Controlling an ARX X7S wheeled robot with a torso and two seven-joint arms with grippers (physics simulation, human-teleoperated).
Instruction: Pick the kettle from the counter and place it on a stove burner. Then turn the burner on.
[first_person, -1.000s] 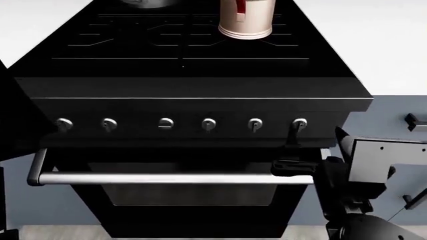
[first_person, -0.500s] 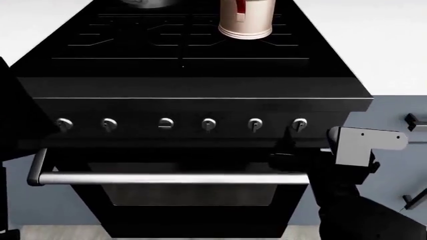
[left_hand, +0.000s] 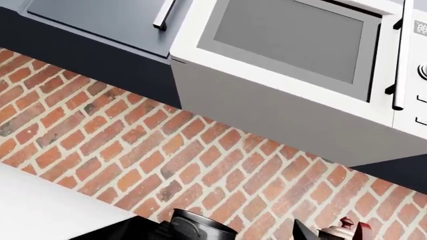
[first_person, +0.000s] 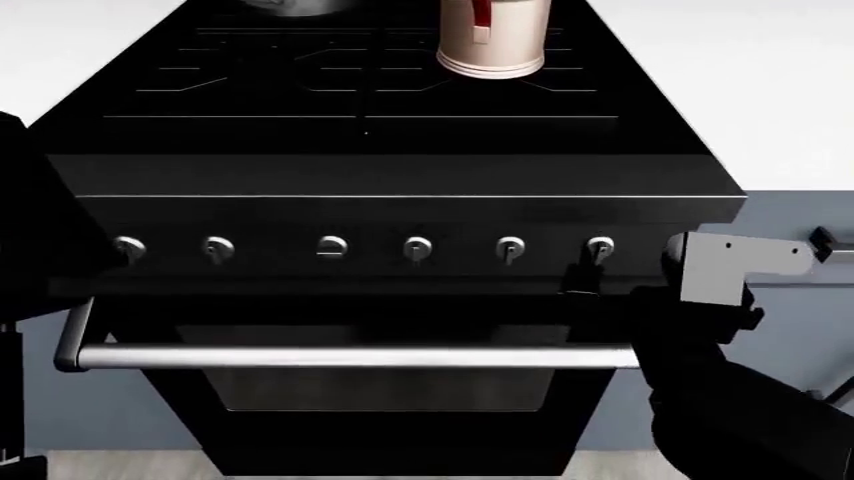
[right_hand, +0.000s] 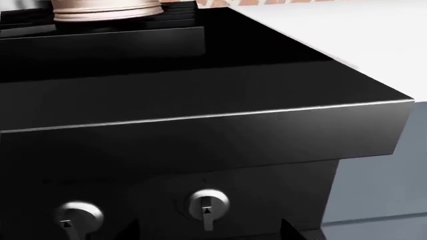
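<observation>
The copper-pink kettle (first_person: 489, 40) with its red handle stands on the front right stove burner (first_person: 400, 78) of the black range. Its base shows in the right wrist view (right_hand: 107, 9) and its red lid knob in the left wrist view (left_hand: 345, 226). My right gripper (first_person: 581, 287) is open, just below and in front of the rightmost silver knob (first_person: 599, 248). In the right wrist view the gripper's (right_hand: 208, 233) dark fingertips stand either side of that knob (right_hand: 208, 204), not touching it. My left gripper (left_hand: 227, 236) is open and empty, raised and pointing at the back wall.
A dark grey pot (left_hand: 200, 226) sits on a back burner. A white microwave (left_hand: 300, 65) hangs over the brick wall. The white counter (first_person: 747, 80) flanks the range. The oven's bar handle (first_person: 347, 357) runs below the knobs. Grey-blue cabinet fronts (first_person: 787, 220) stand at the right.
My right gripper has turned at the wrist and risen a little, closing in under the rightmost knob. The kettle and the left arm have not moved.
</observation>
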